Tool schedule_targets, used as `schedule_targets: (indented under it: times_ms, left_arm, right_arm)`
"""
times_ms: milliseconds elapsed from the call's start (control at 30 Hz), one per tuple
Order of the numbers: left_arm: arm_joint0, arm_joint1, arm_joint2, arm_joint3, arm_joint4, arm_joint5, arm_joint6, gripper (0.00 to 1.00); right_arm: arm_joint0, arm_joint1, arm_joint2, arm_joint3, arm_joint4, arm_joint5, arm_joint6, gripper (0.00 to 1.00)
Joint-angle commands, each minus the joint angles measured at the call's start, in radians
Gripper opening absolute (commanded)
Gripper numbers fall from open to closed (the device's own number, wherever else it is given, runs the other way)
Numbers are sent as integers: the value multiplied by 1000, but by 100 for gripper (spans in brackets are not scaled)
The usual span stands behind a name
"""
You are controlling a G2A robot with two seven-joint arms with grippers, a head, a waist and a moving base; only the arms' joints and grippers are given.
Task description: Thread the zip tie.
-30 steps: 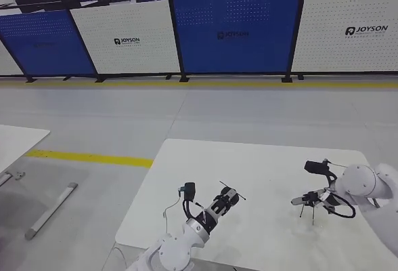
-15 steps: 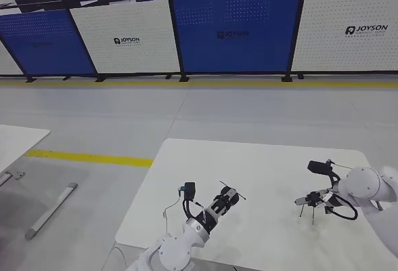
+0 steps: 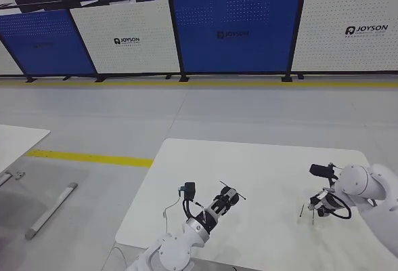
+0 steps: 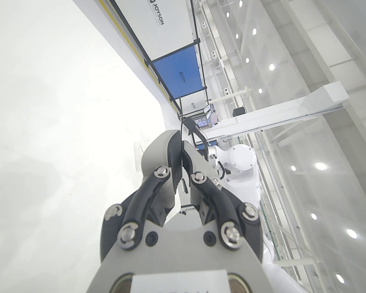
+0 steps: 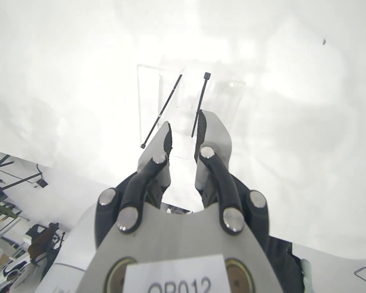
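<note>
- Likely step: fetching a strap with the right arm, threading proper not yet begun, the two arms well apart over the white table (image 3: 253,159)
- Right gripper (image 5: 185,118) with jaws spread and nothing between them, hanging low over a clear plastic holder (image 5: 138,99)
- On that holder, two loose black ties, apart and not crossing: a headed zip tie (image 5: 202,97) just beside one pad, contact impossible to judge, and a slanted zip tie (image 5: 162,110) just outside the other finger
- Left gripper (image 4: 181,141) clamped tight on a pinched zip tie (image 3: 223,183), both ends poking out past the pads in the top view, held above the table toward the robot's side
- Next move, as a judgement: dropping the open pads astride one strap only, closing across its narrow width, then lifting clear without dragging the neighbour
- Little to bite on: straps thin, flat and lying low on slick, glossy plastic, so likely to skate or flip under a pad
- Ties slim and stiff-looking, probably nylon, with a small square head at one end and a tapering tail at the other
- Pads black and ribbed, rubbery in look, on smooth pale grey fingers; table top matte white
</note>
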Motion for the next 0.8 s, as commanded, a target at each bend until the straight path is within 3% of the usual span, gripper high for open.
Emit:
schedule_targets:
  times_ms: [0,767]
  left_arm:
    - [0,0,0,0,0,0,0,0]
    - [0,0,0,0,0,0,0,0]
  right_arm:
    - [10,-5,-9,21,-8,-1,0,24]
    - [133,-133,-143,269,-22,-1,0,26]
